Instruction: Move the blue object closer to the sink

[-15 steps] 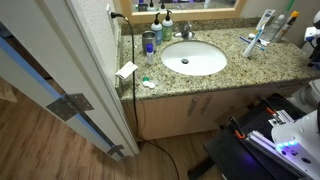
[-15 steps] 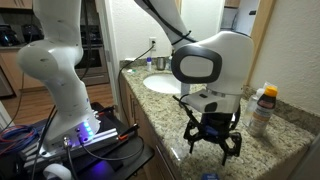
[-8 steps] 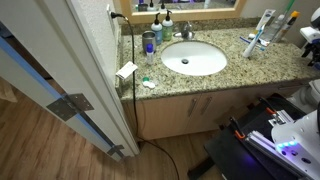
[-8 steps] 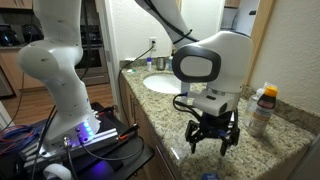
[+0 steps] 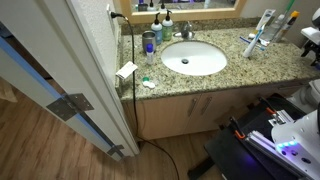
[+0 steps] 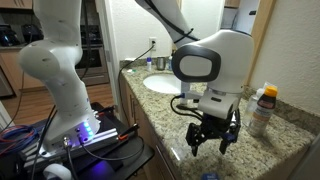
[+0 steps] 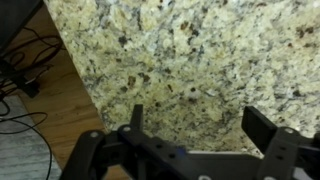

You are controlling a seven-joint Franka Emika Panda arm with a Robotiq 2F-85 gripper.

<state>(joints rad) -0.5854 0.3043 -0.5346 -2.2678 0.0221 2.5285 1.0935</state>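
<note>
Black Robotiq gripper (image 6: 209, 145) hangs with jaws spread wide, empty, above speckled granite countertop (image 7: 200, 60). We judge the slim blue-white plastic object (image 5: 258, 32) light, rigid, slippery; pinch its middle.

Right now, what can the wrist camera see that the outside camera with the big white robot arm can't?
Only the wrist view looks straight down. It shows the speckles of the countertop up close, its front edge, and bare stone between the jaws. Only an exterior view shows the white arm, the sink, the orange-capped bottle and the wall outlet. Both show the granite countertop and the jaws open above it, holding nothing.
</note>
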